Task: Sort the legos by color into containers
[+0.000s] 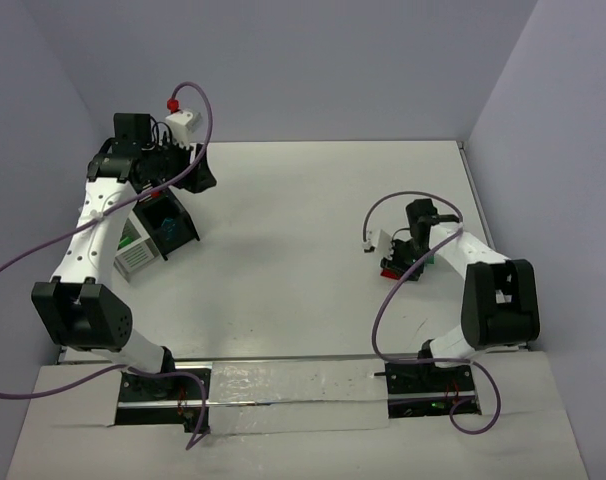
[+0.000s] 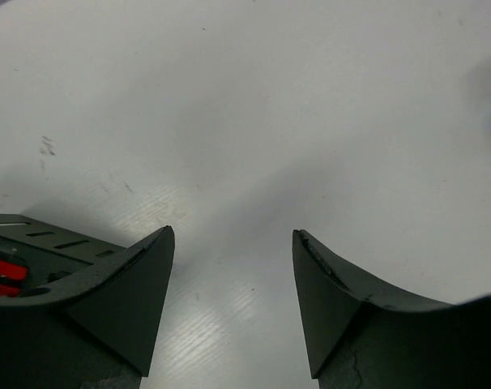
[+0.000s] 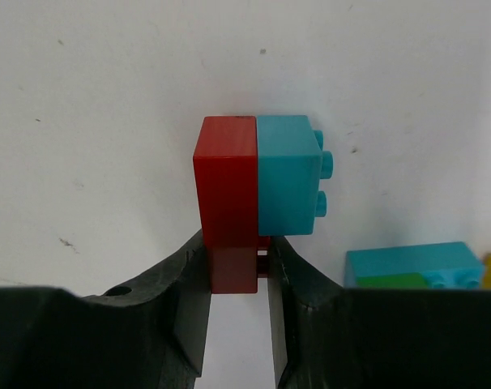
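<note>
Flat white matte tabletop (image 1: 303,220) w/ faint scuffs, boxed on 3 sides by plain pale lavender-grey walls (image 1: 313,60). Silver metal strip (image 1: 293,385) along near edge. Soft even light, weak shadows.

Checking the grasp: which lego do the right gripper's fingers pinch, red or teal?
The red lego: the right gripper clamps its near end; the teal lego only adjoins it.

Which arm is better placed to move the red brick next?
Right. The right tool is shut on the red brick, with a teal brick flush against it. The left tool hangs open and empty by the bins.
</note>
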Motion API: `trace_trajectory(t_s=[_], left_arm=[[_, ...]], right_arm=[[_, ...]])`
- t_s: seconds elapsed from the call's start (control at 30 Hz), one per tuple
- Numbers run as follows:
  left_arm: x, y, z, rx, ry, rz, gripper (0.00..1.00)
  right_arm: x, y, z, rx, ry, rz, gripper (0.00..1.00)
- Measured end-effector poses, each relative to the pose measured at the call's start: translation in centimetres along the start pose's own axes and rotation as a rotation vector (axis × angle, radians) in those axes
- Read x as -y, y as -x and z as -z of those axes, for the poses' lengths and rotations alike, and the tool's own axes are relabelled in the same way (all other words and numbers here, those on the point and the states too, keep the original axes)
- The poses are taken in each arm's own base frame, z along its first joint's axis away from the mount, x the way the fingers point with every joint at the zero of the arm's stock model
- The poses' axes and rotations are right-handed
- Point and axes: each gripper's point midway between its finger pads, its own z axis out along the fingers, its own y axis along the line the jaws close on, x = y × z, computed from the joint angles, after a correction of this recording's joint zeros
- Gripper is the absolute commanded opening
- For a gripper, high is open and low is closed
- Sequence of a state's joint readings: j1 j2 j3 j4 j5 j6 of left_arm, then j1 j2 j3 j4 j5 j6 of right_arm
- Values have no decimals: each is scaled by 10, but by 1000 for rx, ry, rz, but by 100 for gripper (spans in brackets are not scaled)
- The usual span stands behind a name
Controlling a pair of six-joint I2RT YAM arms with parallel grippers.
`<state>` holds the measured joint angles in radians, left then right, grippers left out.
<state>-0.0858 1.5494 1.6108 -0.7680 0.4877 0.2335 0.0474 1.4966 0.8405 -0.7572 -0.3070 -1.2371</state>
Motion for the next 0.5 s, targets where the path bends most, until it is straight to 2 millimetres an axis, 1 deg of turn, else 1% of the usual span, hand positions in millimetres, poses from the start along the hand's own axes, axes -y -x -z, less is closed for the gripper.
trace_trajectory(t_s=[0.07,0.13,0.17,0.2,0.27,0.33,0.4,0.47,0.5], left_arm=[[5,-6,0,4,-39,58,70],[9,-11,3,12,-81,136,72],[10,-13,6,17,-102,184,73],[10,-14,9,23,-121,224,73],[10,-13,14,37,-154,287,74],[15,-10,18,47,-196,327,75],[24,-9,20,51,-244,351,75],[35,-10,19,40,-288,373,77],[40,-12,19,33,-306,380,77]], right_arm=[[9,20,11,32,-25,34,2],[20,51,26,81,-64,90,0],[26,71,35,115,-90,126,0],[32,95,47,155,-124,173,0],[35,142,69,231,-171,263,0],[29,189,85,310,-200,351,0],[15,226,95,379,-205,422,0],[-1,253,100,423,-199,473,0],[-6,262,101,437,-198,489,0]])
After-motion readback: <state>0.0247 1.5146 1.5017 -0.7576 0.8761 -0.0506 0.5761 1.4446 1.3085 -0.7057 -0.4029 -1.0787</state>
